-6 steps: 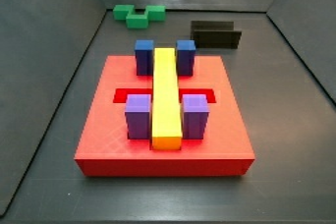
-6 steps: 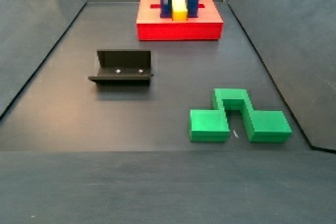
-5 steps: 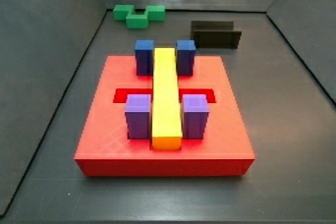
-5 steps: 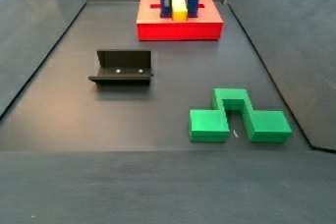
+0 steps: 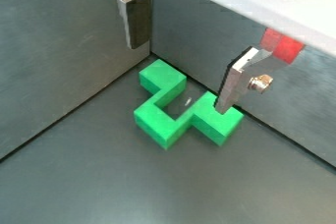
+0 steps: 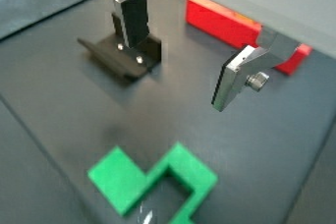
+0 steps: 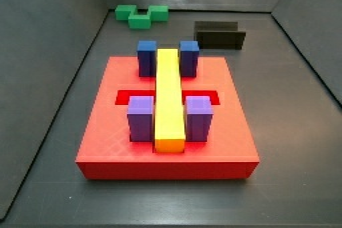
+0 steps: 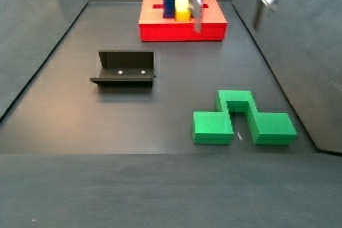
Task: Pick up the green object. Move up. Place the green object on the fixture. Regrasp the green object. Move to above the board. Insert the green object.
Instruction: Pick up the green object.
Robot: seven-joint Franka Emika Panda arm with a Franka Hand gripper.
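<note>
1. Your gripper hangs above the green object — fingers spread, gripping nothing.
2. The green object lies on the floor, well apart from the fixture and board.

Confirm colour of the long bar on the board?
Yellow. The long bar shows best in a side view, running between the blue and purple blocks on the red board.

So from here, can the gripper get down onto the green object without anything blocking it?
Probably yes. The gripper hangs open above the green object, which lies alone on the floor, apart from the fixture and the board.
</note>
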